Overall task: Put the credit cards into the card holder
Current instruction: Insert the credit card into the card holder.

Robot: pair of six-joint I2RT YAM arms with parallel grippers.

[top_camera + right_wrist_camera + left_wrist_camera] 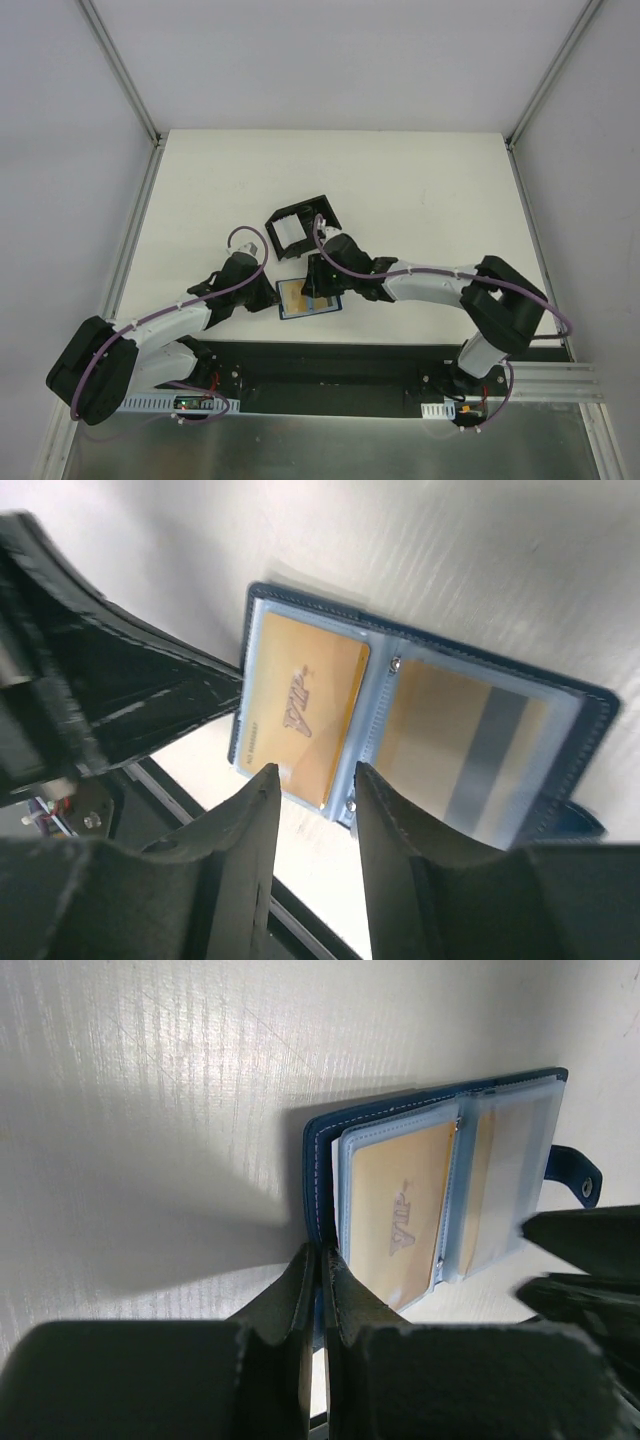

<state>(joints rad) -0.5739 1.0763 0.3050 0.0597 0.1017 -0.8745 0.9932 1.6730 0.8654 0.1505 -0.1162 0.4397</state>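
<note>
Left gripper (320, 1260): jaws fully closed, pinching the left edge of the card holder's blue cover and pinning it to the table (420, 180). No card is in this gripper.

Card holder (308, 298): lies open and flat near the front edge of the table, between the two grippers, with its snap tab sticking out on the right side. Clear inner sleeves face up.
- Left sleeve: gold VIP card (300, 715), fully inside as far as the wrist views show.
- Right sleeve: second card (465, 745), tan with a grey stripe, also seated.

Black box (298, 208): just beyond the holder, on the far side. Pale cards (290, 236) show inside it; I can't tell how many.

Right gripper (315, 772): jaws partly open with nothing between them, hanging above the holder's far half by the fold between the two sleeves.

Progress, as a judgement: two cards look stowed, so the task is partway done. The pale cards in the box look like the ones left to move. Whether more sleeves lie under the top pair can't be seen.
</note>
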